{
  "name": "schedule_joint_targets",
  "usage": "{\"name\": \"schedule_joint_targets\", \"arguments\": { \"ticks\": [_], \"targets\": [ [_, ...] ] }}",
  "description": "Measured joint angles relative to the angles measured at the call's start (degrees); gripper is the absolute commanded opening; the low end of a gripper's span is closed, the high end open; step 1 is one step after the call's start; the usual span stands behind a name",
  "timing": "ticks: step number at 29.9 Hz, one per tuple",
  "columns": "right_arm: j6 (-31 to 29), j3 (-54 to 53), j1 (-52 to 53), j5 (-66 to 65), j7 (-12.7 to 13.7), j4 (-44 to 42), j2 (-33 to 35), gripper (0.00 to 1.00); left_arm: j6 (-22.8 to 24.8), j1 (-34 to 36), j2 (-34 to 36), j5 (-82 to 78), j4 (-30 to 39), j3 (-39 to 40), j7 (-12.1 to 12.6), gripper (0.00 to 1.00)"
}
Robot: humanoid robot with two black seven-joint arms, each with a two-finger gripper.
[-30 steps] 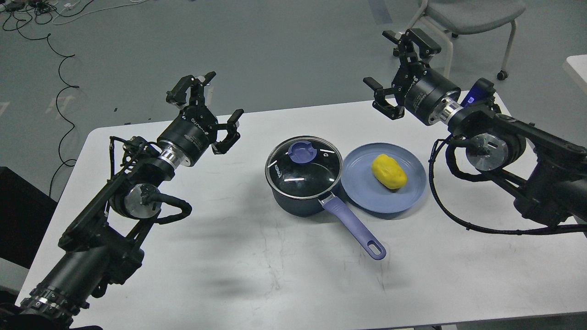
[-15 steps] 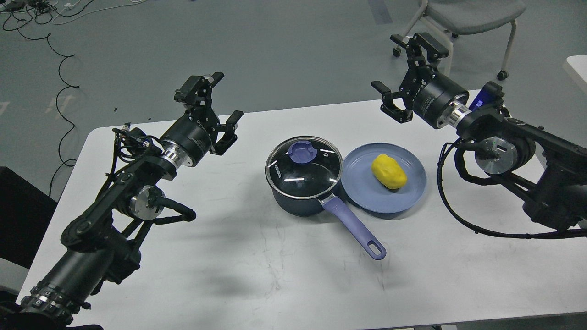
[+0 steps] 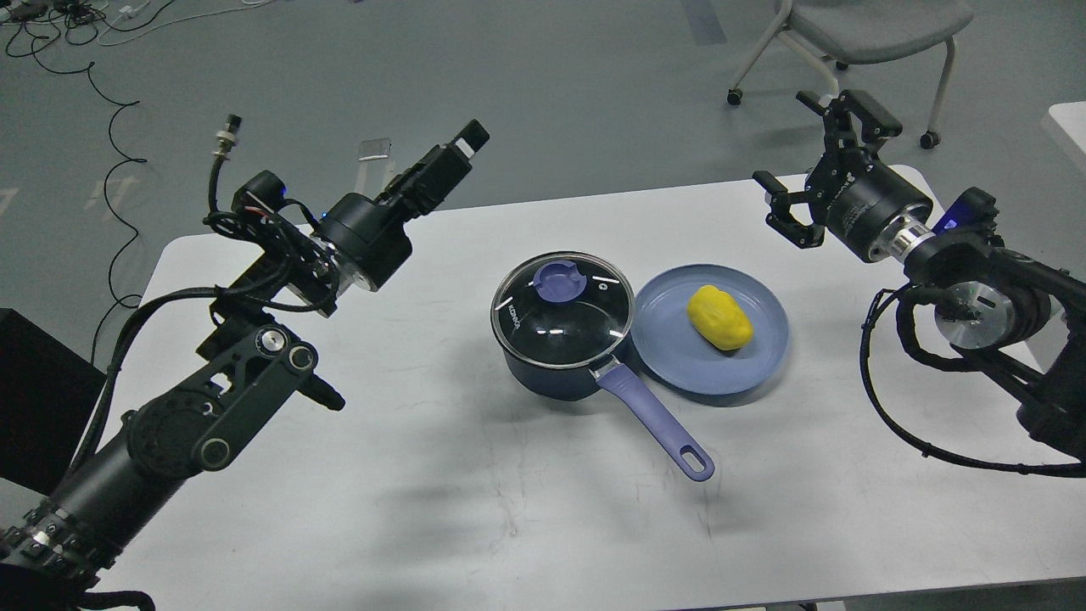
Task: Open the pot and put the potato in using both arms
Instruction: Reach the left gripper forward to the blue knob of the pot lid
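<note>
A dark blue pot with a long purple handle stands mid-table. Its glass lid with a purple knob is on. Just right of it, a yellow potato lies on a blue plate. My left gripper is raised over the table's far edge, left of the pot, turned side-on so its fingers cannot be told apart. My right gripper is open and empty, raised over the table's far right, beyond the plate.
The white table holds only the pot and plate. A grey wheeled chair stands on the floor behind the right arm. Cables lie on the floor at far left. A black box sits by the table's left edge.
My left wrist has rolled, turning its open gripper side-on and swinging it right. My right gripper has moved right and down, away from the pot, still open.
</note>
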State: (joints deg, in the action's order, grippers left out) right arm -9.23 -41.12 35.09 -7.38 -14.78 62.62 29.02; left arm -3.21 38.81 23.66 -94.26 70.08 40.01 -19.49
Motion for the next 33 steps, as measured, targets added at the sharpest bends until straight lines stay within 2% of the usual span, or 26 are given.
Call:
{"name": "schedule_joint_targets", "arguments": {
  "ticks": [4,9,15,22,24,28,33],
  "targets": [
    [0.0,0.0,-0.39,0.05,-0.13,-0.12,1.07,1.0,-1.45,2.77,1.06,-12.72,0.23,-6.64,-0.14,0.98],
    [0.0,0.0,-0.56,0.05,-0.29,-0.12,2.29,1.0,-1.72,7.05,0.95,-21.05,-0.07,-13.04,-0.07,0.98],
    [0.0,0.25,-0.63,0.05,-0.31,0.05,3.18,1.0,-1.72,11.61,0.29,-23.58,-2.61,-20.54,-0.02,0.98],
    [0.0,0.34,-0.7,0.02,-0.32,0.23,3.32,1.0,-1.62,12.07,-4.06,-21.58,-6.25,-22.3,-0.37,0.98],
    [0.0,0.38,-0.7,0.01,-0.32,0.22,3.44,1.0,-1.62,12.07,-4.37,-20.01,-6.61,-22.33,-1.14,0.98],
    [0.0,0.44,-0.7,0.0,-0.32,0.11,3.48,1.0,-1.49,12.07,-4.46,-18.61,-8.07,-22.42,-5.42,0.98],
    [0.0,0.52,-0.73,0.0,-0.32,-0.01,3.48,1.0,-1.45,12.08,-4.67,-18.64,-10.34,-23.84,-6.53,0.98]
  ]
}}
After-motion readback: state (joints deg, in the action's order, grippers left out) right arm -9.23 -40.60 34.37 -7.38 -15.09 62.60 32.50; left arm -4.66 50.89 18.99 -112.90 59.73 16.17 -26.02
